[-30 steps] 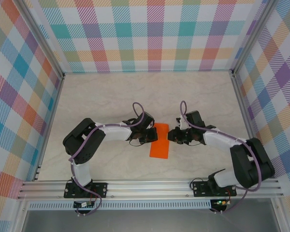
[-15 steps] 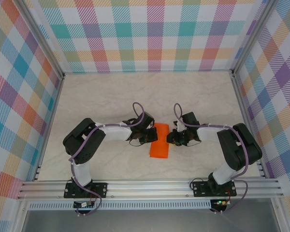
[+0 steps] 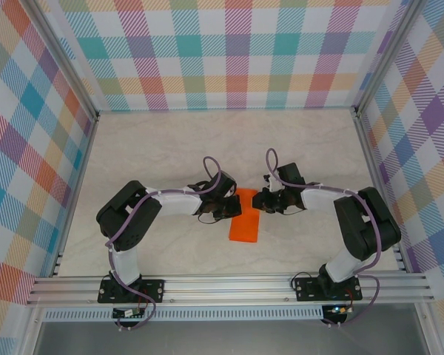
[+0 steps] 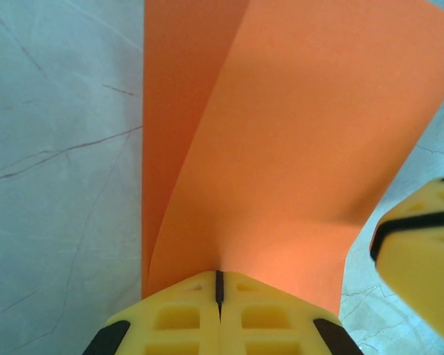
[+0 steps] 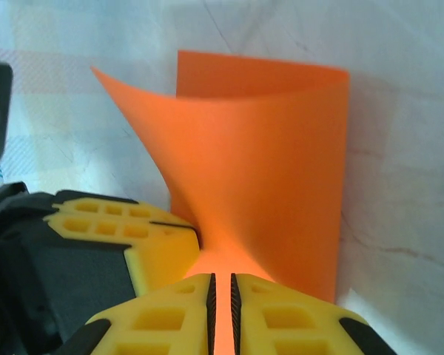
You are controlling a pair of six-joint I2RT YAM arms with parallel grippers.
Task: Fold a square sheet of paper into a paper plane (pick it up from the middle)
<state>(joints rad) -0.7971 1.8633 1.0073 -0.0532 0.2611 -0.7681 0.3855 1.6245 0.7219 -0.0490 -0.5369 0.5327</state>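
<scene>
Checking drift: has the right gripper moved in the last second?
Yes. The right gripper moved left toward the paper and slightly away from the front rail.

Matt orange paper sheet (image 4: 281, 148) on smooth marbled table (image 4: 59, 185)

Left gripper (image 3: 231, 209) and right gripper (image 3: 257, 201) face each other nearly tip to tip on the paper (image 3: 244, 223), each blocking the other's way forward. Behind and beside both, bare table (image 3: 163, 144) reaches the walls (image 3: 229, 52).
</scene>
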